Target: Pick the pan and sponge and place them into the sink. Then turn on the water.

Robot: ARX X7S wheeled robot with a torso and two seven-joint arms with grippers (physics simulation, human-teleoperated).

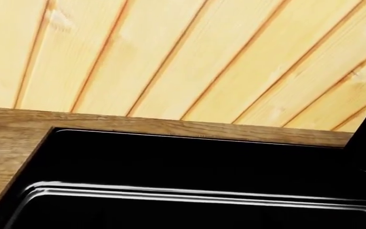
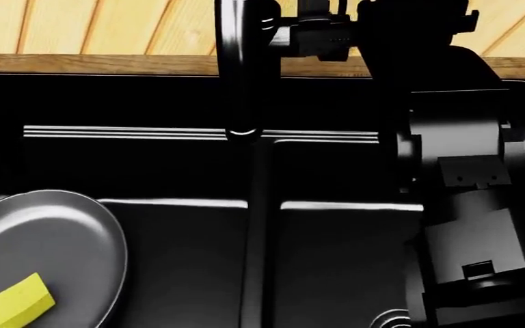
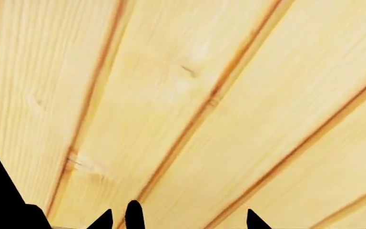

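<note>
At upper centre, the right end effector (image 2: 322, 31) sits just right of the faucet (image 2: 240, 68); its spread can't be judged. No water runs.

One pan (image 2: 48, 249), one sponge (image 2: 18, 301), one sink (image 2: 335, 232) with two basins, one faucet (image 2: 240, 68)

I am at a kitchen: a black double sink (image 2: 335, 102) with faucet (image 2: 237, 61), wooden bench (image 1: 5, 138), pine-panelled wall (image 3: 189, 95).
</note>
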